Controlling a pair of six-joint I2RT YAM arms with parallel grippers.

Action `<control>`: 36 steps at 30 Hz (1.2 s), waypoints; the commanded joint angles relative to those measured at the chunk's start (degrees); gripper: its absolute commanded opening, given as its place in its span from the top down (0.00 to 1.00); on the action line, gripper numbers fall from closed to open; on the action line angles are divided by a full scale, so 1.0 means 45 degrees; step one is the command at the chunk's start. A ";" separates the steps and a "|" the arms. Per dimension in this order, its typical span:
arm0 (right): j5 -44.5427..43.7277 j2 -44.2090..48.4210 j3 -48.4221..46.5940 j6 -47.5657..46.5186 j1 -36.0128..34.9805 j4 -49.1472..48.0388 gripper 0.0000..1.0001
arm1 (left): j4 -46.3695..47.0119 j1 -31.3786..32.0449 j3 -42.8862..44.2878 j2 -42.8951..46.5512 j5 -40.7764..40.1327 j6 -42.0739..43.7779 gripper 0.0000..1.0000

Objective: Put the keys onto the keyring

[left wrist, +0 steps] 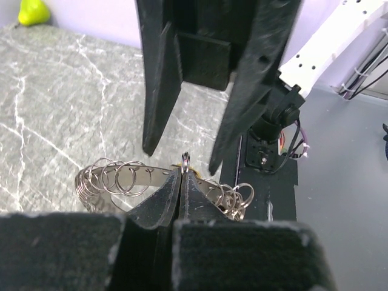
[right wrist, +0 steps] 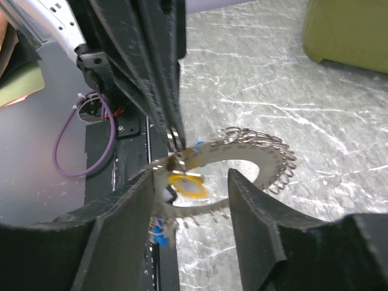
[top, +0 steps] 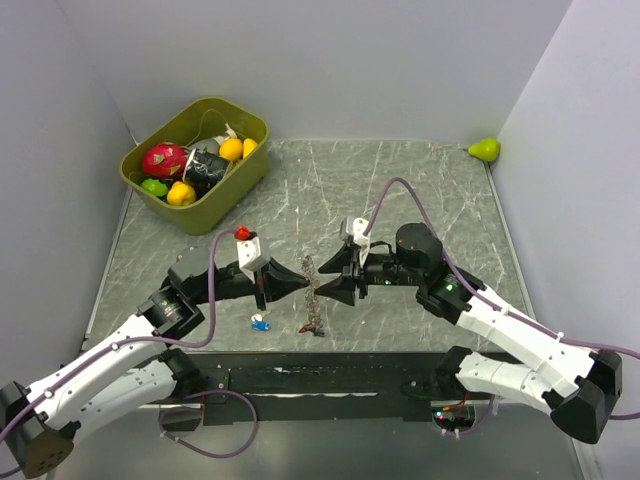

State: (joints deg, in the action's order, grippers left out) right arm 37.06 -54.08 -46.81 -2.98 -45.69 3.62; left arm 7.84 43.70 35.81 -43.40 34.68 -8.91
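The keyring [top: 312, 292] is a flat silvery band fringed with small split rings, and it hangs between the two grippers above the table. My left gripper [left wrist: 183, 173] is shut on one small ring at the band's top edge [left wrist: 185, 159]. My right gripper [right wrist: 191, 179] stands open around the keyring [right wrist: 254, 145], its fingers [right wrist: 242, 194] clear of the metal. A yellow-tagged key [right wrist: 189, 185] dangles, blurred, just under the band between those fingers. A blue key [top: 260, 322] lies on the table by the left gripper [top: 296, 281]. Something small and red [top: 309, 328] sits at the ring's lower end.
An olive bin [top: 215, 208] holding toy fruit stands at the back left, and its wall [right wrist: 348, 30] shows in the right wrist view. A green pear [top: 485, 149] lies in the back right corner. Black tape and cables run along the near edge [top: 320, 380].
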 commanded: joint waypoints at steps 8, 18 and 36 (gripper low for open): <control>-0.0247 -0.0130 0.0186 0.0506 0.0115 -0.1193 0.61 | 0.1423 0.0035 0.0030 0.0464 0.0848 -0.0091 0.99; 0.0474 -0.0052 0.0401 0.0449 0.0173 -0.1390 1.00 | 0.1267 0.0054 -0.0029 0.0620 0.0986 0.0143 0.99; 0.1297 0.0006 0.0948 -0.0118 0.0173 -0.0553 1.00 | 0.0505 0.0054 0.0206 0.1323 0.0946 0.0573 0.99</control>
State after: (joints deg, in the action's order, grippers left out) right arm 42.63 -54.78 -42.65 -2.42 -45.32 0.97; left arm 8.12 43.70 35.03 -38.76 37.34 -7.55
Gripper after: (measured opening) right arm 0.008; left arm 0.022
